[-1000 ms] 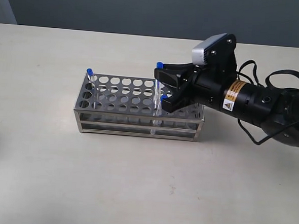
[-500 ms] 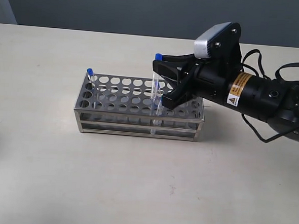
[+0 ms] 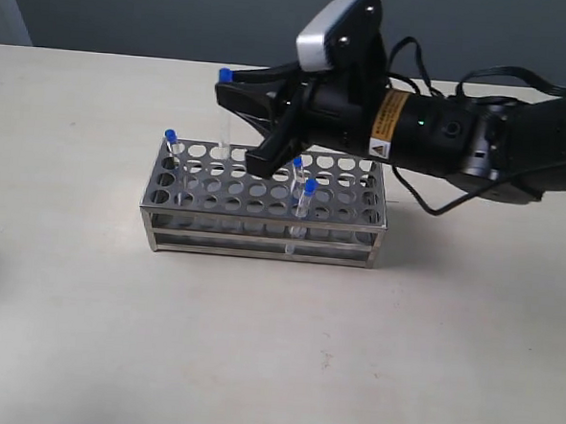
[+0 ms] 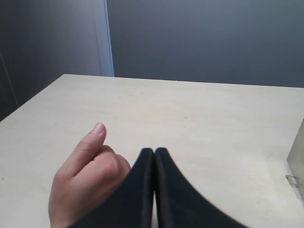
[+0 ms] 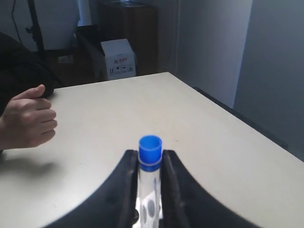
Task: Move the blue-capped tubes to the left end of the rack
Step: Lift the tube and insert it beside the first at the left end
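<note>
1. The right gripper [image 3: 238,123] is pinched narrow around one blue-capped tube [image 3: 223,107]. In the right wrist view the black fingers [image 5: 124,183] squeeze the glass just below the cap.
2. That held tube hangs upright over the back row of the rack [image 3: 263,232], toward its left end. Its bottom is right at the top plate, and I can't tell if it's actually in a hole.
3. The other three tubes are in the rack. The corner tube [image 3: 171,152] stands at the far left end, and the middle pair [image 3: 302,189] stand close together right of centre, just under the arm.
4. Plenty of unfilled holes lie between the corner tube and the middle pair.
5. The left gripper [image 4: 154,156] is off on its own with its jaws pressed flat together and nothing between them.
6. A person's hand [image 4: 88,175] rests in a loose fist on the table [image 3: 85,306], just beside the left gripper.
7. Room-wise, there's bare tabletop in front of the rack and to its left. The table's far edge runs behind the rack against the grey wall, well apart from it.
</note>
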